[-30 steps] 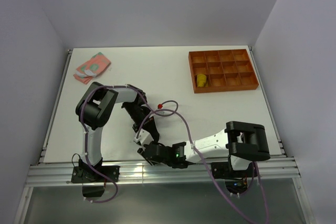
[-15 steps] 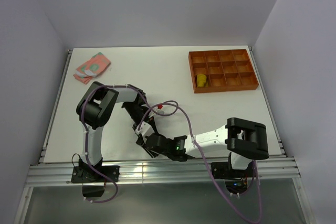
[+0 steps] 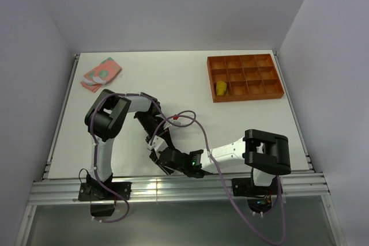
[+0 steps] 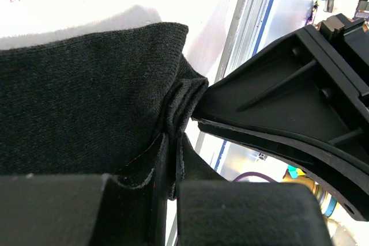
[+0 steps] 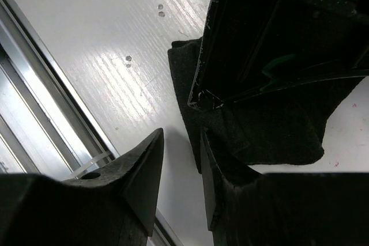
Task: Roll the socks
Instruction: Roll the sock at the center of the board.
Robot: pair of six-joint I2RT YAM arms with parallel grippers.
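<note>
The black sock [image 4: 86,96] lies flat on the white table near its front edge. My left gripper [image 4: 174,139] is shut on a bunched fold at the sock's edge. In the top view the left gripper [image 3: 157,142] and the right gripper [image 3: 165,158] meet over the sock and hide it. My right gripper [image 5: 180,159] is open, its gap over bare table right beside the sock's corner [image 5: 271,131], its right finger [image 5: 216,171] against the sock's edge. The pink sock with green patches [image 3: 101,73] lies at the far left. The mustard-yellow sock [image 3: 221,88] sits in a tray compartment.
The orange tray [image 3: 210,79] with square compartments stands at the back right. The metal rail of the table's front edge [image 3: 173,185] runs just below both grippers and also shows in the right wrist view [image 5: 34,113]. White walls enclose the table.
My right gripper has moved slightly back, closing in on the left gripper and the black sock. The left gripper has stayed shut on the sock, nearly in place.
</note>
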